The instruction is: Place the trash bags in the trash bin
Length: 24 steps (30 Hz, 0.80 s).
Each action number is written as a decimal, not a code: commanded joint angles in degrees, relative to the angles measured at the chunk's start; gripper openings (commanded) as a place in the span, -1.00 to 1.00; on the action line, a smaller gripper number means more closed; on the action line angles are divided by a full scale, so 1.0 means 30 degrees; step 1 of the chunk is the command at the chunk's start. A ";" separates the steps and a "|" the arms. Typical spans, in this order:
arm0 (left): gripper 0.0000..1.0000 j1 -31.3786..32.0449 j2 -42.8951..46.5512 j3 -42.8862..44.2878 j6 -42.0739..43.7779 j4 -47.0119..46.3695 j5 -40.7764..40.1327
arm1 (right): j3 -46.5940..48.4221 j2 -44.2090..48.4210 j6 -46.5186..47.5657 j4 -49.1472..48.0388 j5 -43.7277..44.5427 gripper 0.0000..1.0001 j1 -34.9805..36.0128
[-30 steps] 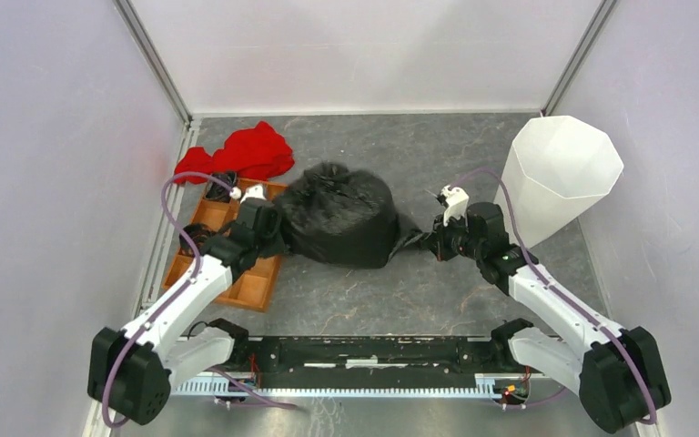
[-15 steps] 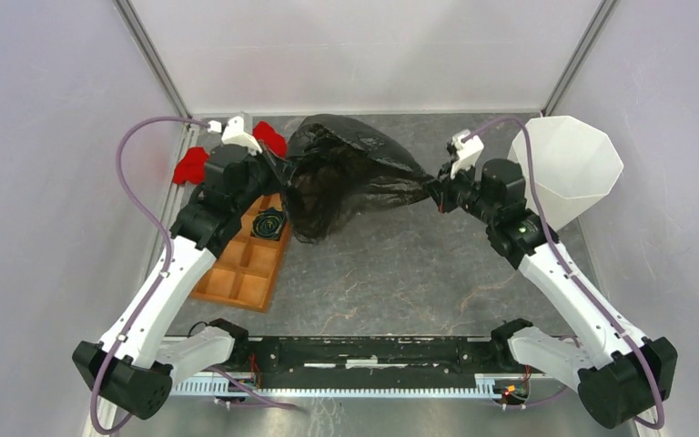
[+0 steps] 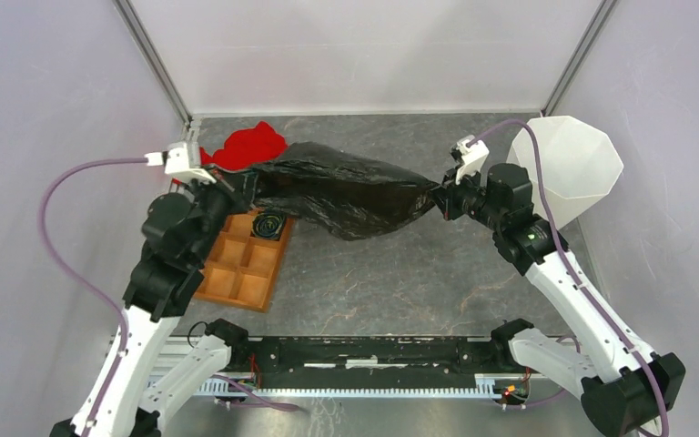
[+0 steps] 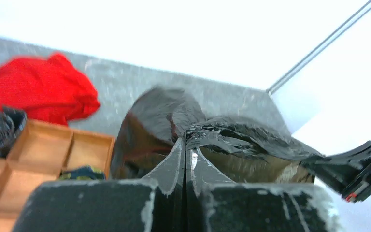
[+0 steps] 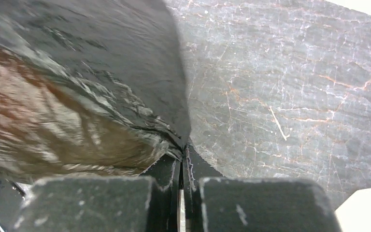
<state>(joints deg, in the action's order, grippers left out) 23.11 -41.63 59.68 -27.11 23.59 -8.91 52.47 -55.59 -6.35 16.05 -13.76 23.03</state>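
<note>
The black trash bag (image 3: 346, 193) hangs stretched in the air between both grippers, over the middle of the table. My left gripper (image 3: 246, 182) is shut on the bag's left edge; in the left wrist view (image 4: 185, 141) the film (image 4: 232, 137) bunches at the pinched tips. My right gripper (image 3: 439, 198) is shut on the bag's right edge; in the right wrist view (image 5: 184, 146) the film (image 5: 77, 96) spreads to the left. The white trash bin (image 3: 566, 173) stands at the far right, just behind the right wrist, its mouth open.
An orange compartment tray (image 3: 241, 269) lies at the left under the left arm, with a dark round item (image 3: 269, 223) in one cell. A red cloth (image 3: 248, 146) lies at the back left. Enclosure walls stand on three sides.
Both arms lifted the bag off the table and pulled it apart. The left gripper rose higher, stretching the bag into a long band. The right gripper stayed near the bin.
</note>
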 commanded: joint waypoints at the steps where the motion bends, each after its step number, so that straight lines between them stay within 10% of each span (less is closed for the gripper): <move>1: -0.96 -0.0073 0.0661 -0.0403 0.2072 -0.2318 -0.1488 | 0.0605 -0.0018 -0.0647 -0.0043 -0.0139 -0.91 -0.0002; 13: -0.96 0.0390 0.0504 -0.4330 0.2413 -0.5123 -0.1968 | 0.6822 -0.0366 0.1058 0.6275 0.2326 0.63 -0.0022; 18: -0.96 0.1373 0.0750 -0.4497 0.2938 -0.5049 -0.2883 | 0.9787 -0.0570 0.1148 0.7310 0.4093 0.72 -0.0014; 24: -0.96 0.2429 0.1024 -0.4575 0.3032 -0.4910 -0.3407 | 1.2239 -0.3686 0.2705 1.0329 1.6417 0.68 -0.0028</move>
<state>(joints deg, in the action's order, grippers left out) 28.97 -39.44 45.52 -21.96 11.64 -16.12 85.27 -59.81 -1.78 38.89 9.96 23.14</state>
